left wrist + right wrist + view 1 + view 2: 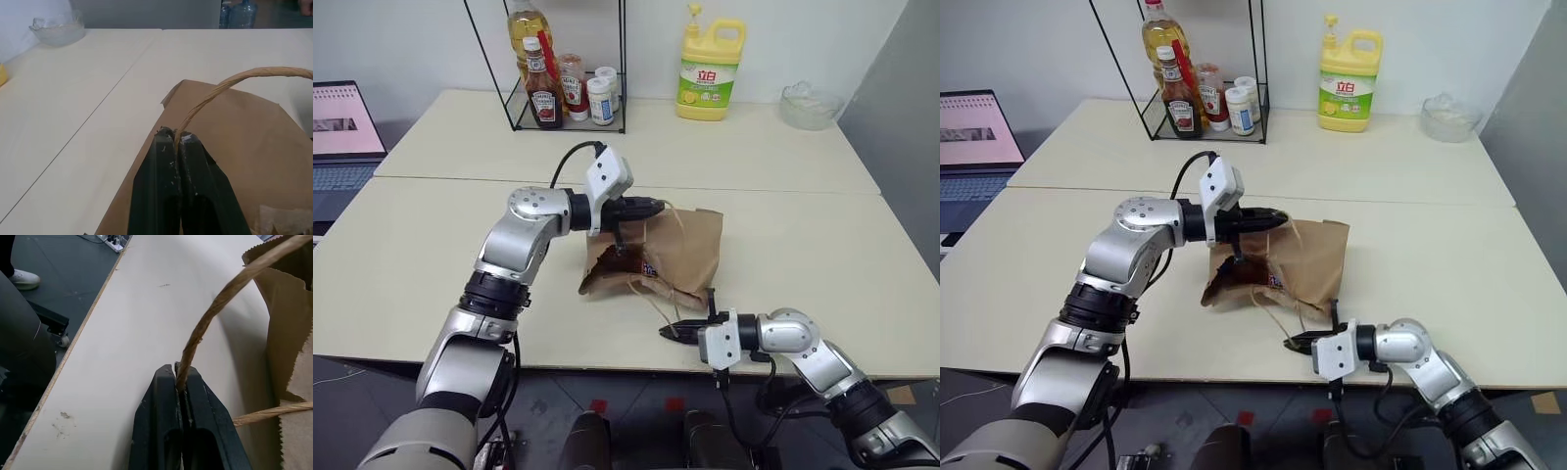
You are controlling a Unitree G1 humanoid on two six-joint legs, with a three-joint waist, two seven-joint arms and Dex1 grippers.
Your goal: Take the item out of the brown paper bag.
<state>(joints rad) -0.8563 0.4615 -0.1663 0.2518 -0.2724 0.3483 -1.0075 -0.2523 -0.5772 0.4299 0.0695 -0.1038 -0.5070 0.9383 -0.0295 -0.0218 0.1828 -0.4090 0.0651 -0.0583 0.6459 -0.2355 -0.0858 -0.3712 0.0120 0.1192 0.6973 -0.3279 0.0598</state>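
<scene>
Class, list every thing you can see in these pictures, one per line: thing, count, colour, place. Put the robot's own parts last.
brown paper bag: one, kraft brown, lying mid-table, mouth toward the left arm.
twine handles: two, tan, one pinched in each gripper.
item: one, blue-labelled, barely showing in the bag's mouth.
detergent jug: one, yellow, far side of table.
wire rack: one, black, far side, holding bottles.
sauce bottles: two, red-labelled, in rack.
oil bottle: one, golden, in rack.
white jars: two, in rack.
glass bowl: one, clear, far right corner.
laptop: one, left edge.
table: cream.
left gripper: shut on upper handle.
right gripper: shut on lower handle.
</scene>
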